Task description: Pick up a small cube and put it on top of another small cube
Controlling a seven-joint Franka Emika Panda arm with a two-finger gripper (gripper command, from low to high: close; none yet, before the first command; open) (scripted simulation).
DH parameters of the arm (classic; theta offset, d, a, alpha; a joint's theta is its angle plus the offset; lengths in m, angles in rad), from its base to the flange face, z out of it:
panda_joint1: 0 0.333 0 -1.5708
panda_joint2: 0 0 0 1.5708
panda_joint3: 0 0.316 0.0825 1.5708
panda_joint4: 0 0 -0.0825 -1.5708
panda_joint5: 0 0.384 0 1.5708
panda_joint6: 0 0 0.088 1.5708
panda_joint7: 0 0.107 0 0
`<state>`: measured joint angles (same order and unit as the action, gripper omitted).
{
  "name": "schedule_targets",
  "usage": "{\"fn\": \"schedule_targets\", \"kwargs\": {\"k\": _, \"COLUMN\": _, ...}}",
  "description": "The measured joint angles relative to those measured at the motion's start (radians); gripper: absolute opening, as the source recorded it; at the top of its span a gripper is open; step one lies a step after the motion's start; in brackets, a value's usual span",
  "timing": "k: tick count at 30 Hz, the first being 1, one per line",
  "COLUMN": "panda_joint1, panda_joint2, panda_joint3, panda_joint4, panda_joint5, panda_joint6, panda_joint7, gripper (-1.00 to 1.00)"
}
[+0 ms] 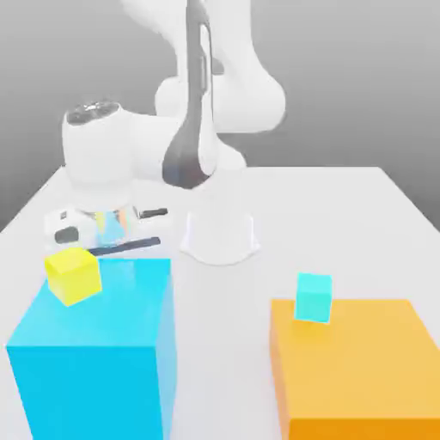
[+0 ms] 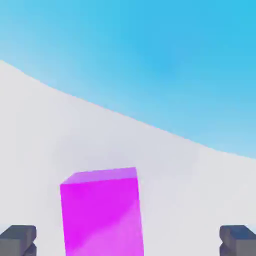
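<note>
Two fingertips (image 2: pixel 18 239) of the tool (image 2: pixel 128 240) spread wide, magenta cube (image 2: pixel 101 212) between them on counter (image 2: pixel 45 130), untouched.

Wide bare surface (image 1: pixel 361 215) betw big blue block (image 1: pixel 94 352) & orange block (image 1: pixel 361 369). Magenta cube (image 2: pixel 102 212) sits betw spread tool (image 2: pixel 128 242) fingertips, blue block wall close behind it.
</note>
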<state>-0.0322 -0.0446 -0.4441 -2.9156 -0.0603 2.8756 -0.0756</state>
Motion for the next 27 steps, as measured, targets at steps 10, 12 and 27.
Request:
{"fn": "schedule_targets", "kwargs": {"k": 10, "panda_joint1": -0.267, "panda_joint2": 0.283, "panda_joint3": 0.376, "panda_joint4": 0.051, "panda_joint5": 0.414, "panda_joint6": 0.225, "panda_joint7": -0.310, "gripper": -1.00}}
{"fn": "schedule_targets", "kwargs": {"k": 12, "panda_joint1": -0.267, "panda_joint2": 0.283, "panda_joint3": 0.376, "panda_joint4": 0.051, "panda_joint5": 0.414, "panda_joint6": 0.225, "panda_joint7": -0.310, "gripper": -1.00}}
{"fn": "schedule_targets", "kwargs": {"k": 27, "panda_joint1": -0.200, "panda_joint2": 0.018, "panda_joint3": 0.199, "panda_joint4": -0.004, "panda_joint5": 0.042, "panda_joint6": 0.017, "panda_joint7": -0.040, "gripper": -1.00}}
